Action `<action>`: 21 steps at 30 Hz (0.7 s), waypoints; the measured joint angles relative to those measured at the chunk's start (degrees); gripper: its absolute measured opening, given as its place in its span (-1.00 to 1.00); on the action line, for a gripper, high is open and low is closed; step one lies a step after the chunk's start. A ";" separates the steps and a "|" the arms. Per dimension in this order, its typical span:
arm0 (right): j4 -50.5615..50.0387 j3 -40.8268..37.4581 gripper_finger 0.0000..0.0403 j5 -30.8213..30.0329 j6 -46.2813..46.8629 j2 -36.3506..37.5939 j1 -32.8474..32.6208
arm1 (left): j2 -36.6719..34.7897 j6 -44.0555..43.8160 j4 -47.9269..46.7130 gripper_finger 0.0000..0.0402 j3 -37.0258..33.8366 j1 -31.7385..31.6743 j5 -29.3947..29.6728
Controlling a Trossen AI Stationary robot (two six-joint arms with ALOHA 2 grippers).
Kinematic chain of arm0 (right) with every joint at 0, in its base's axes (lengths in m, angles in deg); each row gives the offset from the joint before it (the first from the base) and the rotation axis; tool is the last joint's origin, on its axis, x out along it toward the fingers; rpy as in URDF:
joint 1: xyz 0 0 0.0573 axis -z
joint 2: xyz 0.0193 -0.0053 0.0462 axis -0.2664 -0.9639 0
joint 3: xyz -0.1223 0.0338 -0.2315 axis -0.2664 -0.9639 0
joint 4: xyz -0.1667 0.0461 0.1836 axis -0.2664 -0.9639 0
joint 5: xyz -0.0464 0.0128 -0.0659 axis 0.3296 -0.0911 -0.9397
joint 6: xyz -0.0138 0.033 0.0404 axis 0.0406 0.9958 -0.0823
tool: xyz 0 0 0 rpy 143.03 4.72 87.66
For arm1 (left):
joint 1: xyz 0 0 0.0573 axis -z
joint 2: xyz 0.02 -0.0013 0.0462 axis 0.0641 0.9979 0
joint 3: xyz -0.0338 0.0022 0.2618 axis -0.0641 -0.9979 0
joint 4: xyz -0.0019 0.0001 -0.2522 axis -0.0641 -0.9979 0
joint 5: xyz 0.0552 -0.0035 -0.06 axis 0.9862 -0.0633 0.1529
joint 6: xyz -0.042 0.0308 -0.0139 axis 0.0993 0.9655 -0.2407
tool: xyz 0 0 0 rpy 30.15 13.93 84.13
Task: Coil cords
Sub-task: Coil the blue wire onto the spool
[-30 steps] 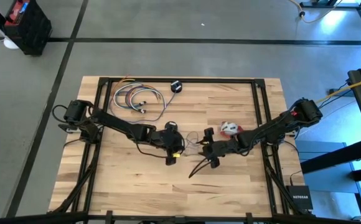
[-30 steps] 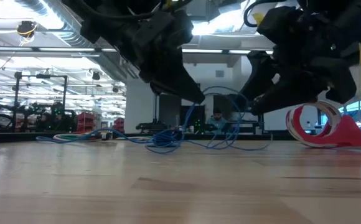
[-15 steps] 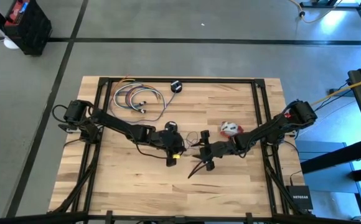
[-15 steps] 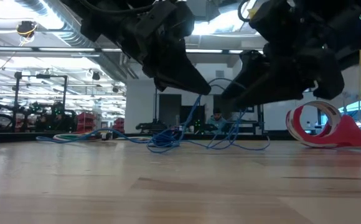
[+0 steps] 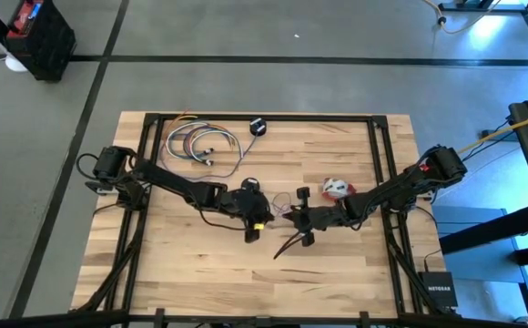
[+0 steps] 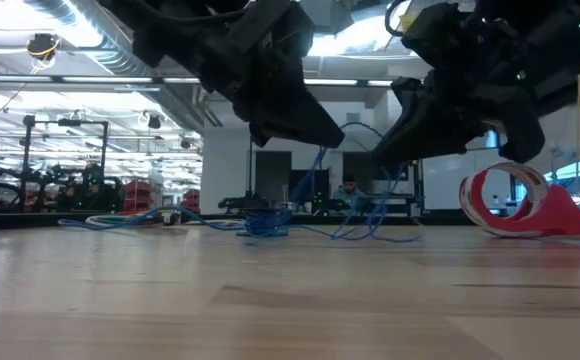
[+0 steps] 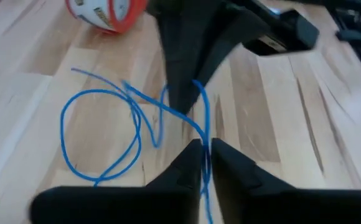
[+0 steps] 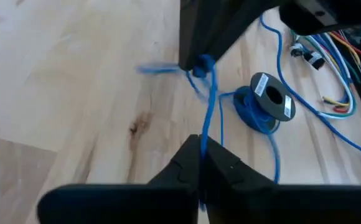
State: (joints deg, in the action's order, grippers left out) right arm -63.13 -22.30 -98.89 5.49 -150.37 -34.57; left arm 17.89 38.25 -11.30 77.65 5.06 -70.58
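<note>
A thin blue cord (image 7: 99, 130) lies in loose loops on the wooden table at its middle. Part of it is wound round a small black puck (image 8: 271, 99), which rests flat on the wood (image 5: 250, 185). My left gripper (image 7: 204, 149) and my right gripper (image 8: 201, 144) meet tip to tip over the table's middle, each shut on this cord, with a short stretch of it between them. The red-and-white roll of tape (image 5: 335, 189) lies on the table just beyond my right gripper; no gripper touches it. My left gripper pinches one strand of the blue cord (image 7: 200, 132) between its two fingertips. It slants down from the table's left. The strand runs straight out ahead of the tips; the loops beyond it lie slack on the wood. My right gripper pinches one strand of the cord (image 8: 208, 121) between its two fingertips, slanting down from the table's right. From there the strand runs up, clear of the table, to the left gripper's fingertips (image 8: 193, 53), where it bunches into a small knot.
A coil of coloured cables (image 5: 200, 143) lies at the far left and a small black thing (image 5: 258, 126) by the far edge. Black frame rails (image 5: 378, 164) run along the table's sides. Bare wood lies toward the near edge.
My right gripper has shut on the cord; a second ago its fingers stood wide apart. Both grippers have risen a little. The loose cord by the puck has drawn into a tighter, lower heap, and the strand rising to the grippers stands steeper.
</note>
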 joint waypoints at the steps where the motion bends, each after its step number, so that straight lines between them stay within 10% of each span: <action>1: 0.00 0.00 -0.94 -0.17 0.20 0.00 -0.01 | 0.00 -0.96 0.20 -0.81 0.00 -0.25 0.00; 10: -6.62 0.02 -0.96 1.70 6.09 1.49 -2.05 | -4.30 -6.03 -6.70 -0.19 0.01 -3.05 -2.79; 21: -7.33 0.02 -0.98 -0.11 6.15 1.51 -8.89 | -3.38 -5.26 0.11 -0.20 -0.31 -7.09 -3.01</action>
State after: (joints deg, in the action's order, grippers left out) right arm -70.45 -22.28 -99.00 11.64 -148.86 -43.46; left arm 14.51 32.98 -11.19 77.35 -2.02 -73.59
